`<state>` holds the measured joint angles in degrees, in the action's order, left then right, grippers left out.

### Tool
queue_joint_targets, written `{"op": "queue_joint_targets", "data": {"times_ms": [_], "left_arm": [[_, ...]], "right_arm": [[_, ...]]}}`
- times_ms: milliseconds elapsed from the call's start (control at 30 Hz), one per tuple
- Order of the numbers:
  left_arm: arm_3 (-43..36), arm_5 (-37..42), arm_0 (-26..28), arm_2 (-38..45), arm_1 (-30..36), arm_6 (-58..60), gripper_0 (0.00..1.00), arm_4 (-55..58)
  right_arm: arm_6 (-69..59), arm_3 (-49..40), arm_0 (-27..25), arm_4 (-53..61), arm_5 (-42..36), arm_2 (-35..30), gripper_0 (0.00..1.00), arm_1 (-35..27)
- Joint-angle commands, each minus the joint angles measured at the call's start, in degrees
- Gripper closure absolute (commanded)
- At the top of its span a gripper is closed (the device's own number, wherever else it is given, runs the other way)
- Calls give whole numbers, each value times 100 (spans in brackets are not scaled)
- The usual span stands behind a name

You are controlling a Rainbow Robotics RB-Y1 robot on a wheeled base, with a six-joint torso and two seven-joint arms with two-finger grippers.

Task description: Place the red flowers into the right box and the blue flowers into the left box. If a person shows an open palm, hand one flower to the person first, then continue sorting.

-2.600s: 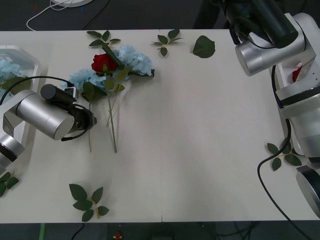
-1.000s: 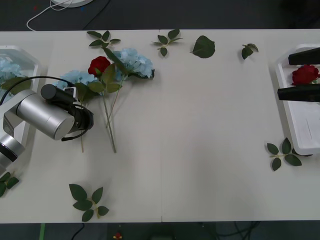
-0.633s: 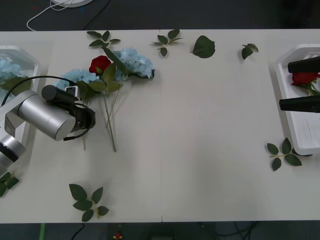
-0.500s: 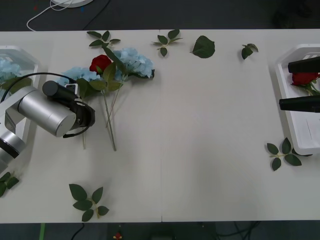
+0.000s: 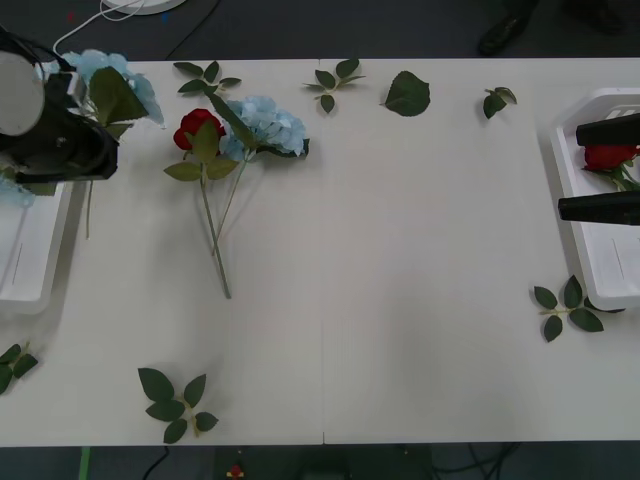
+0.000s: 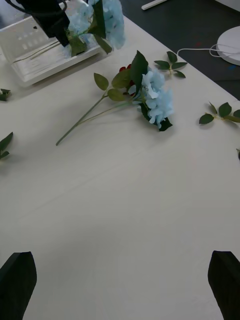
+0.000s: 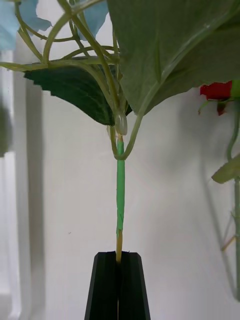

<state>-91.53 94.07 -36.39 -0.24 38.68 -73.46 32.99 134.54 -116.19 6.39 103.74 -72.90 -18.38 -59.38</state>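
My left gripper [image 7: 119, 260] is pressed together on the thin green stem of one blue flower [image 5: 112, 82], which I hold raised above the table's far left corner, its pale head and a broad leaf hanging beside the left box [image 5: 30, 270]; the stem runs down past the tray's inner rim. In the left wrist view the two black fingers [image 7: 106, 285] meet flat with the stem caught between them. My right gripper [image 5: 598, 170] is spread wide over the right box [image 5: 600, 255], its two dark fingers apart with a red flower [image 5: 604, 157] lying in the tray between them, untouched. On the table [image 5: 400, 250], a second red flower [image 5: 192, 128] and another blue flower [image 5: 262, 125] lie together, heads touching, stems pointing toward my side. Loose leaf sprigs [image 5: 175, 402] are scattered near the table's edges. Part of a blue head [image 5: 10, 192] shows at the left box's rim below my left arm.
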Motion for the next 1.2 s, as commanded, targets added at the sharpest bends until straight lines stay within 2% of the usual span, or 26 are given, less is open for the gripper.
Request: {"op": "queue_joint_targets", "data": {"times_ms": [33,267,533,700,833,1033,1200], "left_arm": [[-612,762,-413,999,-27,-591,100,155],[-849,1553,-448,2476,0,-1725,100,207],[-831,1456,-396,3293,8,-3034,100,-250],[-831,858,-53,3856,44,-3922,100,-654],[-656,261,220,3961,175,-4414,100,-680],[47,-1119,809,3970,334,-4774,100,-346],[619,-1857,1116,3961,334,-4818,100,-223]], "right_arm": [[-7,-88,-68,76,65,-105,0,-267],[-7,-88,-68,76,65,-105,0,-267],[-7,-88,-68,76,65,-105,0,-267],[-7,-88,-68,76,65,-105,0,-267],[-7,-88,-68,76,65,-105,0,-267],[-7,-88,-68,76,65,-105,0,-267],[-7,-88,-68,76,65,-105,0,-267]]}}
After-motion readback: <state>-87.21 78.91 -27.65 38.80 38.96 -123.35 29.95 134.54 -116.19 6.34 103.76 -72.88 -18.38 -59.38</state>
